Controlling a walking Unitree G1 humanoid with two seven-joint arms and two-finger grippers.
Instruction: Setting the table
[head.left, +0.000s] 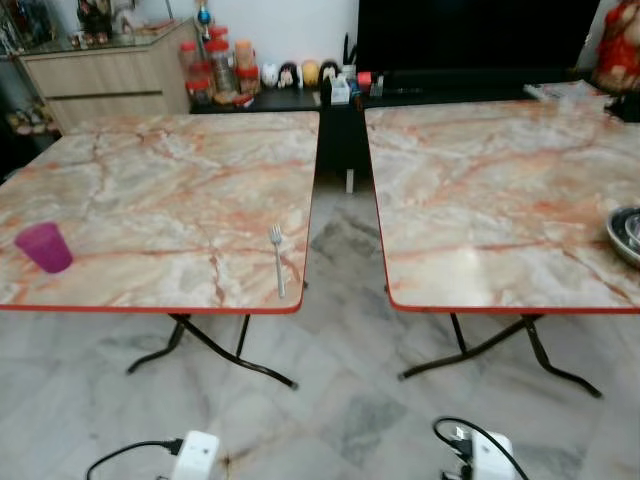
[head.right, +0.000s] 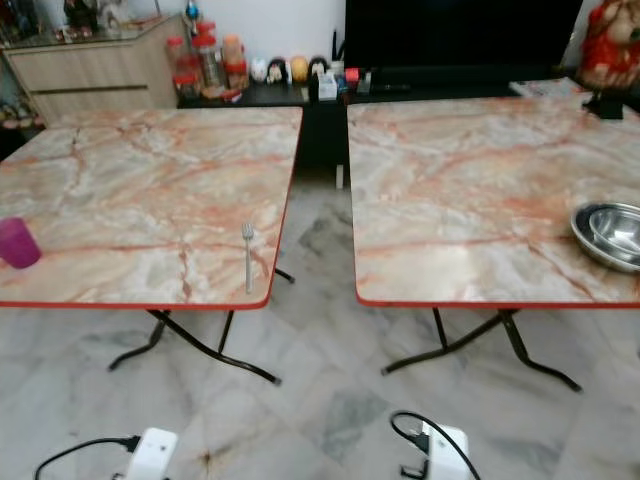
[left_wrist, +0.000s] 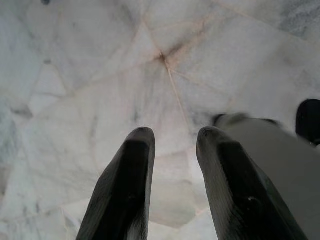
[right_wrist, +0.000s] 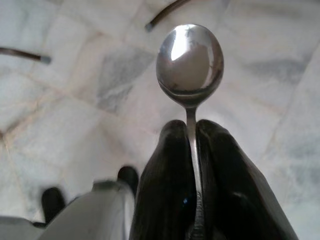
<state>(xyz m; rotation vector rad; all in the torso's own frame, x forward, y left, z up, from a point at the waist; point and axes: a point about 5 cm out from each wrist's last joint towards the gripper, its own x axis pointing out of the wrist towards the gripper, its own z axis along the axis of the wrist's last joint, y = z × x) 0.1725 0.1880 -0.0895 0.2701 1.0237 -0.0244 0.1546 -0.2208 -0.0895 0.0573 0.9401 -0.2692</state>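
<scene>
The left claw (left_wrist: 172, 150) hangs low over the pale marble floor (left_wrist: 90, 75), its two black fingers (left_wrist: 130, 170) parted with nothing between them. The right claw (right_wrist: 187, 130) also points down at the floor, fingers pressed together on the handle of a steel spoon (right_wrist: 190, 62), whose bowl sticks out past the fingertips (the polished bowl mirrors the room).

Ahead stand two marble-patterned folding desks with red edging and black crossed legs, a gap of floor between them. On the left desk (head.left: 160, 190) a purple plastic cup (head.left: 44, 247) sits near the front left corner, and a fork (head.left: 277, 258) lies near the front right corner, tines pointing away from the robot. On the right desk (head.right: 470, 180) a steel bowl (head.right: 610, 233) rests well in from the right edge.

Behind the desks, a low dark shelf (head.left: 300, 98) carries jars and small figurines beside a light wooden cabinet (head.left: 105, 75), with a large black screen (head.left: 470, 35) to the right. No writing is readable.
</scene>
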